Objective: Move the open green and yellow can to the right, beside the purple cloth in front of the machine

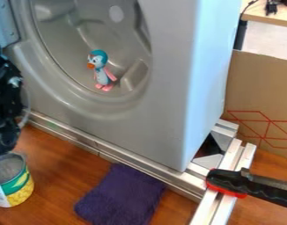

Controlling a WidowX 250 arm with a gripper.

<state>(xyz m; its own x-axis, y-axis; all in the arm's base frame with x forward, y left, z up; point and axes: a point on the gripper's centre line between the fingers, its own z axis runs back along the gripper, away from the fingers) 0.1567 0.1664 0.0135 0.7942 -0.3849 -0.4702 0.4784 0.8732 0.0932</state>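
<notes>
At your left edge, the black gripper (3,134) is cut off by the border, and its dark parts run together, so you cannot tell whether it is clenched, released or grasping anything. Nearest to it, just below, stands the open can (15,192), green and yellow; the left border trims its side, and you can't make out what its grey interior holds. The penguin toy (101,72) sits upright inside the grey drum (60,41). The purple cloth (123,195) lies by the metal rail (119,154); the lower border crops it, and the right one cuts the black-and-red handle (228,182).
</notes>
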